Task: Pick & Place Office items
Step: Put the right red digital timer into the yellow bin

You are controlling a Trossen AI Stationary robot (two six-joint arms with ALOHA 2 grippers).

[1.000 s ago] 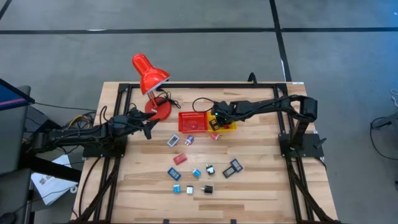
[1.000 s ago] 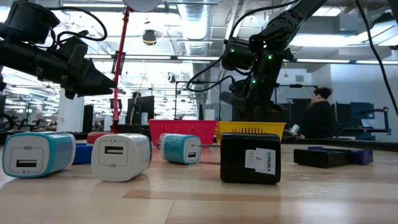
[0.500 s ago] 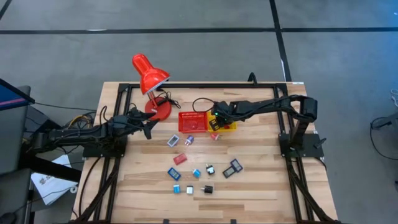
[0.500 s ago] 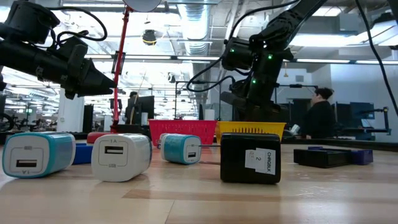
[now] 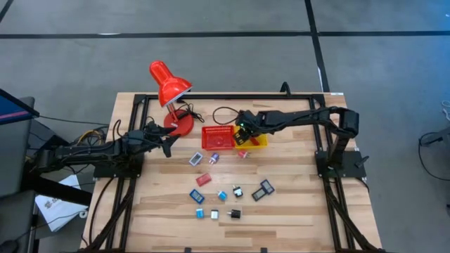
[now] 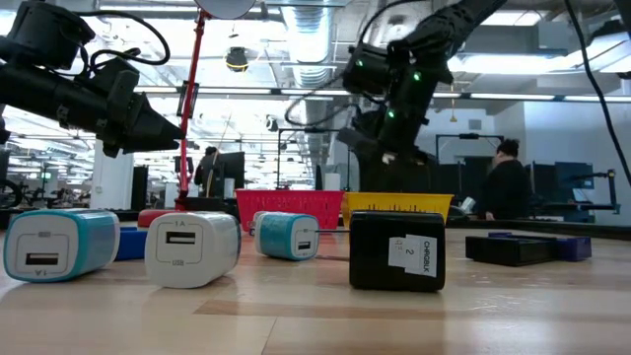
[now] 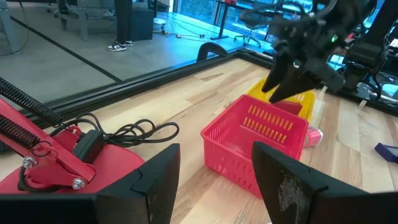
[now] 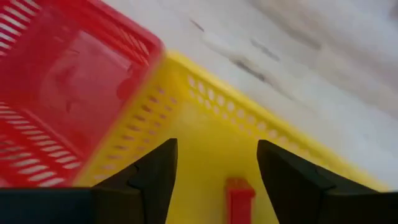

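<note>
Several office items, small red, blue, cyan, black and white pieces [image 5: 222, 195], lie scattered on the near half of the wooden table. In the low view they show as cube chargers [image 6: 192, 248] and a black block [image 6: 396, 248]. A red basket [image 5: 216, 137] and a yellow basket [image 5: 259, 143] stand side by side at mid-table. My right gripper [image 8: 216, 146] hangs open over the yellow basket [image 8: 186, 130], its fingers empty. A small red piece [image 8: 239, 199] lies on that basket's floor below the gripper. My left gripper [image 7: 216, 149] waits open and empty, left of the red basket [image 7: 258, 134].
A red desk lamp [image 5: 169, 88] stands at the far left of the table on its round base [image 7: 68, 165], with its black cord [image 7: 134, 132] coiled beside it. A pink-and-white piece [image 5: 242, 154] lies just in front of the baskets. A person [image 6: 506, 187] is in the room behind.
My right gripper has risen above the yellow basket and drifted slightly toward the table's far-left. My left arm has kept still.
</note>
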